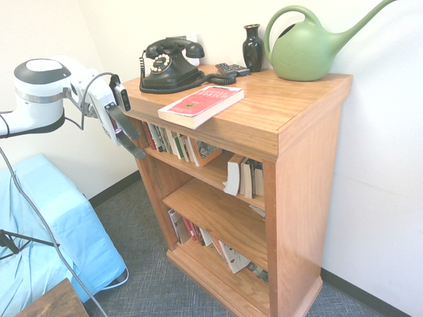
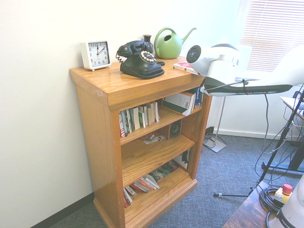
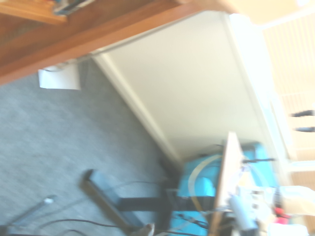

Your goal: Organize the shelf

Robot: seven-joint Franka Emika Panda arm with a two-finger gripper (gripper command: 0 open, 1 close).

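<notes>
Both exterior views are bright and washed out, with pale walls bleaching toward white. In the second, daylight glows through white horizontal slatted window blinds (image 2: 273,28). Soft shade fills the honey-brown oak bookcase (image 1: 310,158). The wrist view is blurred throughout, with white glare swallowing detail toward one side.

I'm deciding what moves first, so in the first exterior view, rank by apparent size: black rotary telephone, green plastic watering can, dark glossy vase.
Green watering can
Black rotary telephone
Dark vase
</notes>
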